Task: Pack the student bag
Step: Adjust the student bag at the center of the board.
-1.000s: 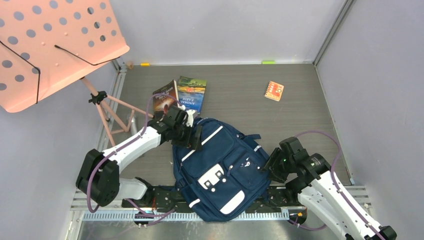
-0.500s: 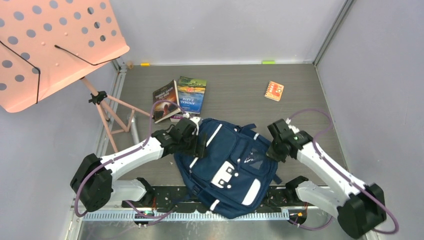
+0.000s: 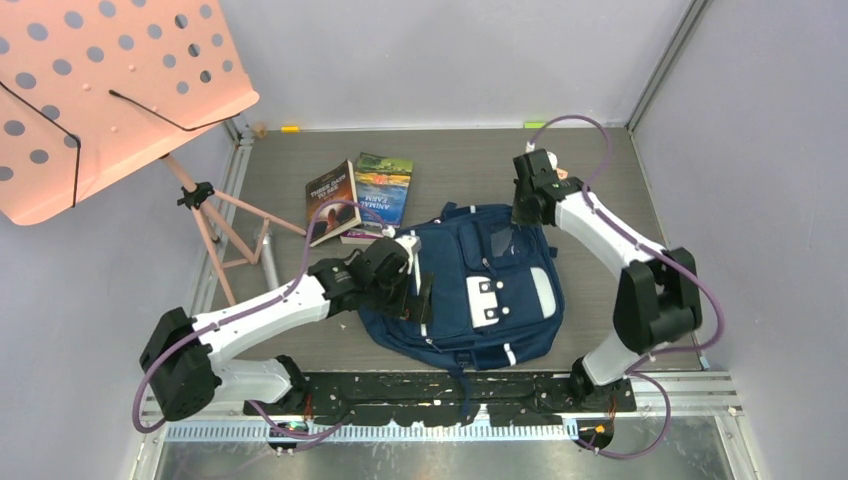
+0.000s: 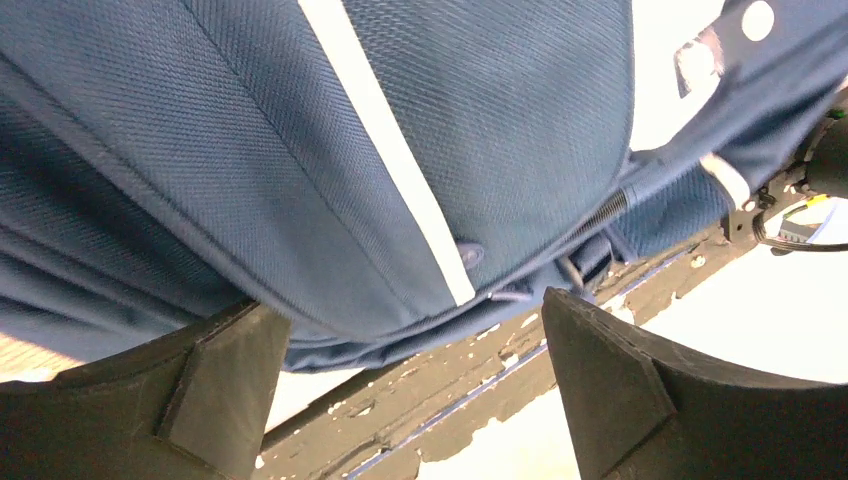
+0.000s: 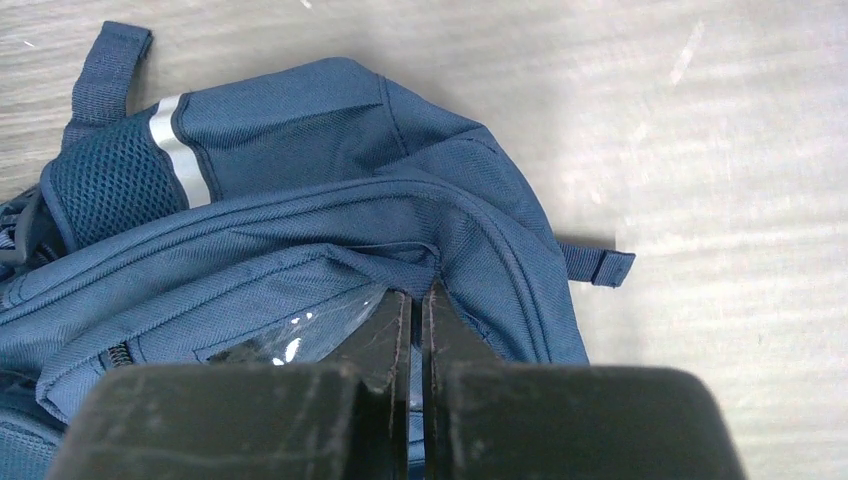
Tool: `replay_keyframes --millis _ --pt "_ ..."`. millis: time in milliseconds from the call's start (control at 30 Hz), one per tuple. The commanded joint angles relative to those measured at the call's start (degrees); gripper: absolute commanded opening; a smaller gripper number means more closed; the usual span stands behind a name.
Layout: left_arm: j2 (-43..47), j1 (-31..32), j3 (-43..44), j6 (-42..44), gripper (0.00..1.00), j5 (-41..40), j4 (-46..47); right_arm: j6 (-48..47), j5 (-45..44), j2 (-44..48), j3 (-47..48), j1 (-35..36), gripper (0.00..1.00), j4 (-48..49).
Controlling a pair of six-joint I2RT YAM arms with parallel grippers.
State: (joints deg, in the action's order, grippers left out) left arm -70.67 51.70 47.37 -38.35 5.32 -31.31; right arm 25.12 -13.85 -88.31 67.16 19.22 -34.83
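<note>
The student bag, navy with white stripe trim and white buckle patches, lies flat in the middle of the table. My right gripper is at the bag's far right corner. In the right wrist view it is shut on a fold of the bag's fabric beside a clear plastic window. My left gripper sits at the bag's left side. In the left wrist view it stands open, and the bag's striped edge hangs between and above the two black fingers.
Two books lie side by side just behind the bag's left corner. A pink perforated music stand fills the back left, and its tripod legs reach onto the table. The near metal rail runs along the front edge.
My right gripper has shut on the bag's fabric and swung from the near right to the back, dragging and turning the bag away from the front rail. My left gripper moved only a little.
</note>
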Motion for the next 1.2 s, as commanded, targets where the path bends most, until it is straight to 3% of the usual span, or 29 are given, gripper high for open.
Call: replay_keyframes --millis 0,33,100,133,167,233,300,433,600,700,867,1067,1167 --pt "3.5 0.0 7.1 3.7 1.00 -4.7 -8.5 -7.3 3.4 -6.2 10.4 -0.5 0.01 8.7" --pt "3.9 -0.4 8.1 4.7 1.00 -7.0 -10.2 -7.5 4.1 -7.0 13.1 -0.5 0.01 7.7" --pt "4.8 -2.3 10.0 6.4 1.00 -7.4 -13.3 -7.9 5.5 -9.0 16.8 -0.5 0.13 5.0" --pt "5.2 -3.9 10.4 7.4 1.00 -7.0 -14.0 -8.0 5.9 -9.5 17.9 -0.5 0.33 3.9" --pt "5.6 -5.5 10.9 8.5 1.00 -6.3 -14.1 -7.8 6.7 -9.5 19.5 -0.5 0.41 1.7" --pt "6.3 -9.4 11.3 10.9 1.00 -4.0 -13.2 -6.3 7.1 -8.5 20.5 -0.5 0.69 -1.4" --pt "5.5 -13.3 12.4 13.6 1.00 -1.0 -11.7 -3.8 6.7 -6.2 19.7 -0.5 0.79 -4.3" --pt "1.6 -19.9 15.0 16.5 1.00 4.3 -8.7 3.2 5.2 1.8 15.3 -0.6 0.84 -11.8" --pt "-2.8 -24.3 15.5 17.8 1.00 12.2 -0.2 11.7 6.8 13.4 0.9 -1.4 0.86 -17.4" --pt "-6.0 -24.6 16.1 19.1 1.00 13.0 3.6 16.7 7.7 22.0 -6.8 -2.2 0.88 -20.0" --pt "-11.1 -24.6 17.9 22.1 1.00 10.0 2.5 23.6 10.1 33.3 -18.1 -3.0 0.90 -22.8" --pt "-12.6 -24.5 14.5 21.5 1.00 13.5 3.8 28.3 12.9 37.6 -27.1 -3.1 0.90 -21.6" --pt "-11.7 -24.2 10.7 19.4 1.00 16.2 5.8 29.3 16.0 36.1 -31.1 -3.1 0.90 -16.3"
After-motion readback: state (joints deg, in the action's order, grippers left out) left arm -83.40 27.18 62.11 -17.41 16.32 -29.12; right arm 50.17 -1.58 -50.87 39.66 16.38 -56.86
